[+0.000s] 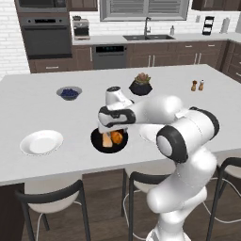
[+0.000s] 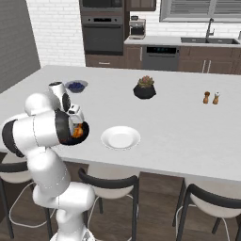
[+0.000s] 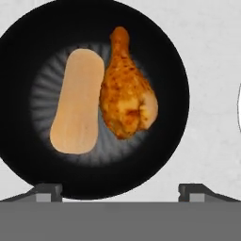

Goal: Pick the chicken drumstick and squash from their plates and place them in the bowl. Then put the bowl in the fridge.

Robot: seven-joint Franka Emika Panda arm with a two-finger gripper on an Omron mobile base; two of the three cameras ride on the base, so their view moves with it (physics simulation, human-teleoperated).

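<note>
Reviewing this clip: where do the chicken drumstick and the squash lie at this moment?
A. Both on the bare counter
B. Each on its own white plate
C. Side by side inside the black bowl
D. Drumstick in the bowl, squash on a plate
C: the hand view shows the squash and the chicken drumstick lying side by side inside the black bowl, and both white plates are bare.

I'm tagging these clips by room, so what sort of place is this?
A home kitchen, rendered rather than real. A built-in oven stands in the back wall, a sink with a tap sits under the window, and a long white island counter has stools tucked under it.
</note>
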